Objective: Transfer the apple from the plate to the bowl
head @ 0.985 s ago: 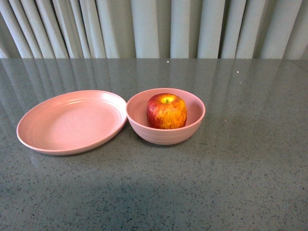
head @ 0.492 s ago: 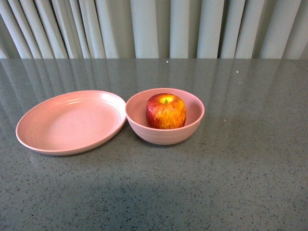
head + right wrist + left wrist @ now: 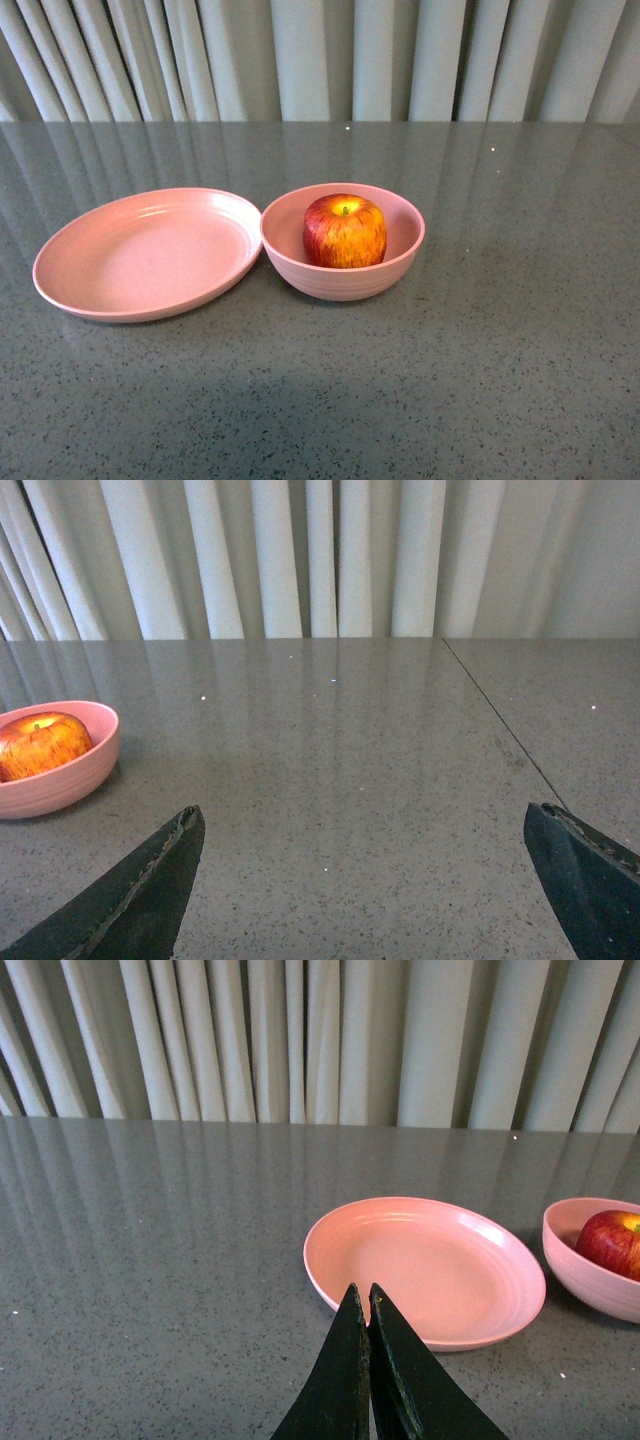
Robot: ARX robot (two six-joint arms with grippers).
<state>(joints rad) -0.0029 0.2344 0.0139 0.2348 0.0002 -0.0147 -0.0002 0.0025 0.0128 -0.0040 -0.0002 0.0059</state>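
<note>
While the apple (image 3: 345,231) sits in the bowl (image 3: 342,280), left claw (image 3: 368,1300) closed, right claw (image 3: 365,825) spread.

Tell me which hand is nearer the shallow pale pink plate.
Left. The left hand, shut, hovers just short of the shallow pale pink plate. The right hand, open, faces bare table beyond the deep pink bowl; no plate shows there.
</note>
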